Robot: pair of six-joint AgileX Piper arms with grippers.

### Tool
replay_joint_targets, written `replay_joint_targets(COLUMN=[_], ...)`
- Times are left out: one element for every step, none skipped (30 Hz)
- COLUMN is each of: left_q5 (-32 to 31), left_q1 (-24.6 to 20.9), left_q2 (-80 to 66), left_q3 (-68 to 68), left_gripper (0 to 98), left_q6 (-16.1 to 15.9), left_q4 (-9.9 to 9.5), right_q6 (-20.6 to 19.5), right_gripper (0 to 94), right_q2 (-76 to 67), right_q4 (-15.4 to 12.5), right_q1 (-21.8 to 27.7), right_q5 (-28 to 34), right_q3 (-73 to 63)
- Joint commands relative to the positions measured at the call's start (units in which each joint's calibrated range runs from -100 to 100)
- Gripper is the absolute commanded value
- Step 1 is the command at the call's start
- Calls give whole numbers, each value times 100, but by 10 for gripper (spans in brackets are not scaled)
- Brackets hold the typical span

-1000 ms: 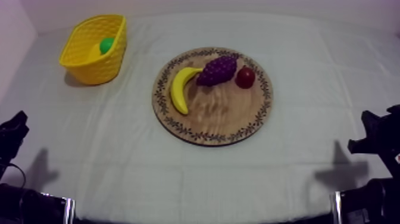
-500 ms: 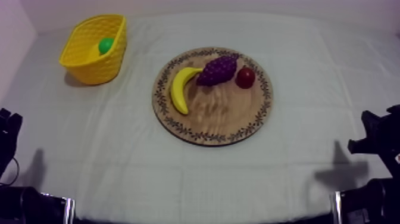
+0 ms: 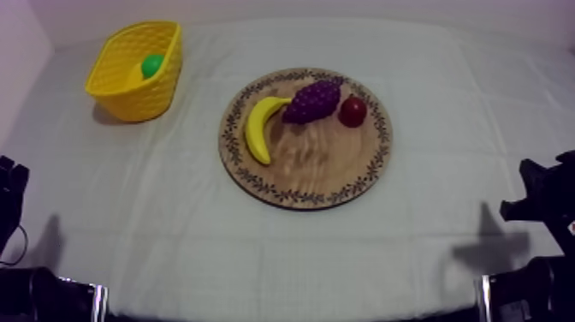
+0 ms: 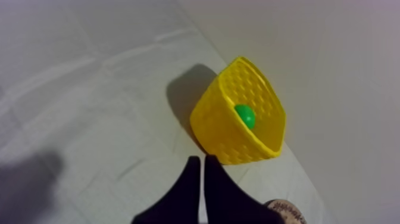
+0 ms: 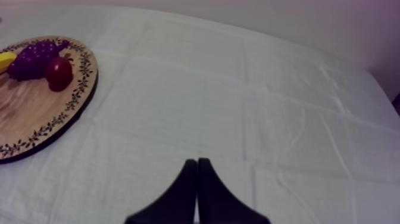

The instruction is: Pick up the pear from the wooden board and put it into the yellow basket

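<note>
One basket, one board, four toy fruits: one pear, one banana, one grapes, one small red fruit. There are two grippers. The left gripper has its fingers pressed together into a narrow wedge with nothing between them. The right gripper is likewise closed tight and empty.

The basket stands near the far left edge of the cloth, close to the wall. The board lies mid-table, with a strip of open cloth between it and the basket. Open cloth spreads ahead of the right jaws and to their right. The board's rim is ahead and to their left, well apart. The near half of the table, between the two arms, is open cloth.

The pear lies inside the basket, off the board. It is ahead of the left jaws and slightly to their right, well apart from them. From the right jaws it lies across the table, beyond the board. The banana, grapes and small red fruit sit on the board's far half.
</note>
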Motion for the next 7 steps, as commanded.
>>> replay_joint_targets(left_q5=[0,0,0,0,0,0,0], left_q1=[26,49,83,124,157,178,186], left_q2=[-4,-4,-4,-4,-4,-4,-4], left_q3=[4,4,4,4,4,4,4], left_gripper=[1,1,1,1,1,1,1], left_q6=[1,2,1,0,-2,-3,-4], left_q4=[2,3,3,3,4,5,6], right_q6=[-2,-2,-2,-2,-2,-2,-2], right_gripper=[3,3,3,3,3,3,3], right_q2=[1,1,1,1,1,1,1], right_q4=[-1,-1,-1,-1,-1,-1,-1], right_q1=[0,0,0,0,0,0,0], right_q5=[2,2,2,2,2,2,2], right_q3=[3,3,3,3,3,3,3])
